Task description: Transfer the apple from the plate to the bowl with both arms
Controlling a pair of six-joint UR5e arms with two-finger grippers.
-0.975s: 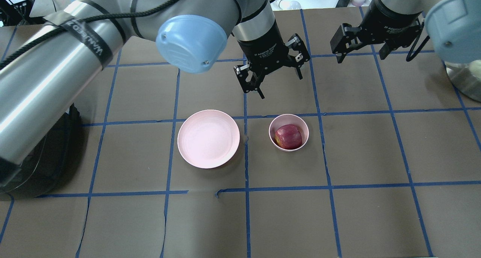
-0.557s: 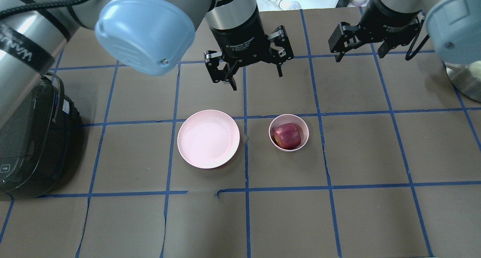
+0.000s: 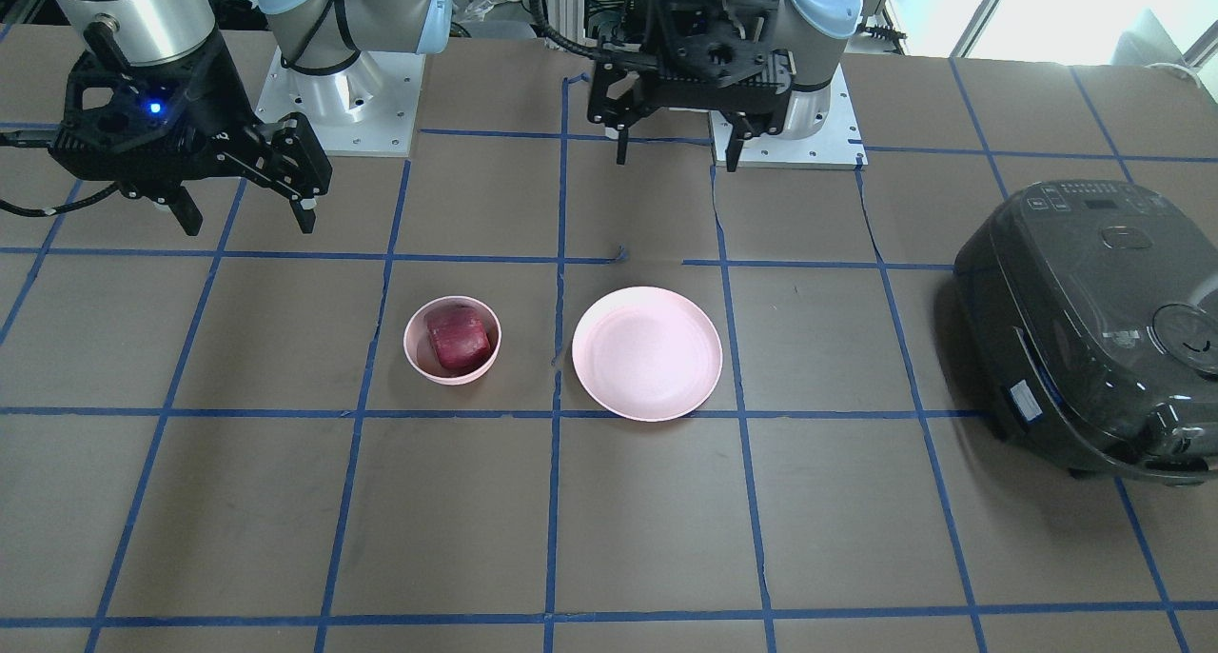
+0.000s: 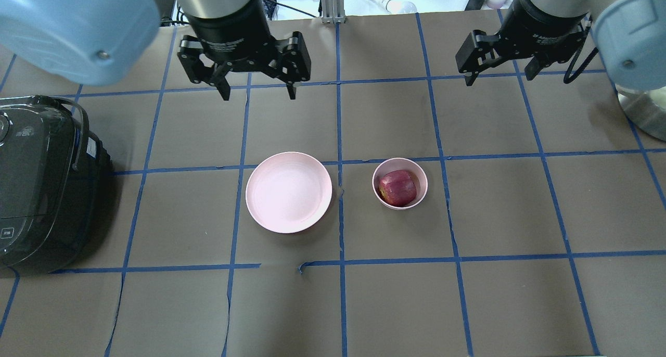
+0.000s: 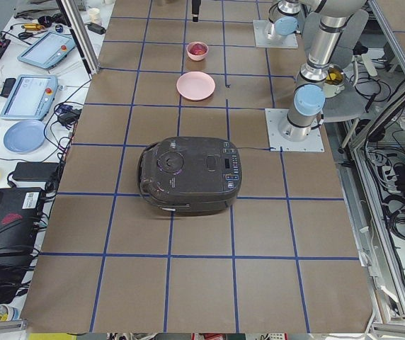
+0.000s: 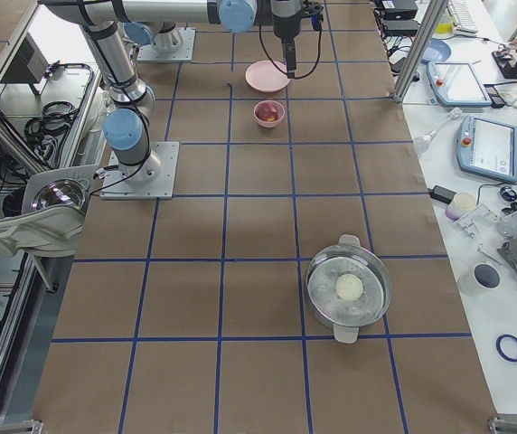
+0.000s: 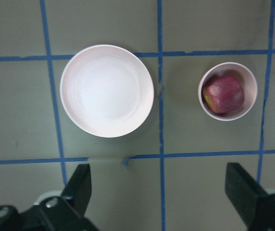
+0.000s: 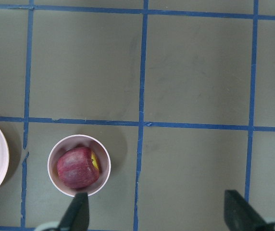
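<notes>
Apple (image 4: 398, 188) within bowl (image 4: 374, 186) rim; plate (image 4: 289, 192) alongside, apart.

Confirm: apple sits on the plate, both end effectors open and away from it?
No: the apple sits in the bowl, not on the plate; the overhead exterior view shows it. Left end effector and right end effector are both open and away from it.

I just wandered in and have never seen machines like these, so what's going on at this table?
The job here is moving a small dark red apple from a wide flat pale pink plate into a small deep pale pink bowl. The apple lies in the bowl and the plate is bare, so that looks done. The left tool and the right tool are both open, hold nothing and hang above the brown table, apart from both dishes.
</notes>
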